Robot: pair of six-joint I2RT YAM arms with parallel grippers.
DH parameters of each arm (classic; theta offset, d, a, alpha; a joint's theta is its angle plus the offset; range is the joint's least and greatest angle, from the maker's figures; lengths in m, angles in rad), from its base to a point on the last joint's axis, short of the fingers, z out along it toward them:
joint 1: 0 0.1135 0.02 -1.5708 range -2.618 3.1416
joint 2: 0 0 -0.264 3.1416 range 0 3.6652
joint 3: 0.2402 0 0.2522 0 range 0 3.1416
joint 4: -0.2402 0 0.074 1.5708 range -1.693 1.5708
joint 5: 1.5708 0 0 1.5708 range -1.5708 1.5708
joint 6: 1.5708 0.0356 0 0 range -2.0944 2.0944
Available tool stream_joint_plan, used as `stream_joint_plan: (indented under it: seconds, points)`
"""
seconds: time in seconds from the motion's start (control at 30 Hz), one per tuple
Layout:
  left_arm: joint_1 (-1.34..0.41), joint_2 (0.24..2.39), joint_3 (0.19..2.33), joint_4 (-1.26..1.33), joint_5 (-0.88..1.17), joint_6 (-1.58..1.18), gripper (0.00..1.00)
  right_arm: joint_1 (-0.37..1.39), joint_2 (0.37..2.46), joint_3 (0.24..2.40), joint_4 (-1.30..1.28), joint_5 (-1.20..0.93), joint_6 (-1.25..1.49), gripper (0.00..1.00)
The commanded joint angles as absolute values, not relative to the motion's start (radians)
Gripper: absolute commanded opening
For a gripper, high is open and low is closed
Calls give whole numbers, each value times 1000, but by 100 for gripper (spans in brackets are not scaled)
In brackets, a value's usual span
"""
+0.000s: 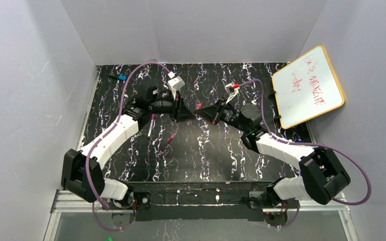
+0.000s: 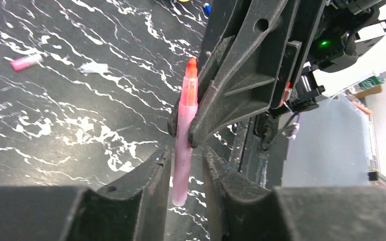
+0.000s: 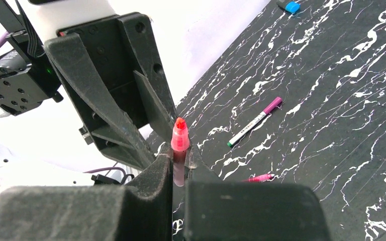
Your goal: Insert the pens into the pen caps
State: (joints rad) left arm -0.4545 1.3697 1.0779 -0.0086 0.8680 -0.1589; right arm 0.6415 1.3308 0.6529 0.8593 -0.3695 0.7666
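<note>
Black, white-veined tabletop [image 1: 221,155] below, and both arms meet above its middle. Right gripper [image 3: 179,160] is pinching the pink pen [image 2: 187,100] mid-barrel, red tip up, clear of the table. Left gripper [image 2: 187,152] straddles the pen's lower end, fingers spread, not clamped. That pen looks light, stiff, slick plastic: grip the barrel, I'd say, never the tip. Pink cap [image 2: 25,62] lies on the table, well apart.

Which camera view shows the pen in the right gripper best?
Left wrist: the pen shows nearly whole, pink barrel and orange tip. Right wrist shows only its tip end above the right gripper. Top external: too small to make out.
</note>
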Motion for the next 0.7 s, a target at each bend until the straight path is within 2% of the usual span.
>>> stream_joint_plan:
  seconds: [0.0,0.1,0.23,0.4,0.67]
  points:
    - [-456,1338,1044,-8,935,-163,30,638,1330,703,894,-368,769,1]
    - [-459,1340,1019,-8,949,-157,31,638,1331,706,895,-367,770,1]
    - [-460,1340,996,-8,943,-145,26,637,1338,710,899,-376,777,1]
    - [-460,1345,992,-5,935,-138,25,637,1345,712,901,-380,786,1]
    - [-462,1359,1003,42,944,-154,28,637,1358,716,894,-408,788,1]
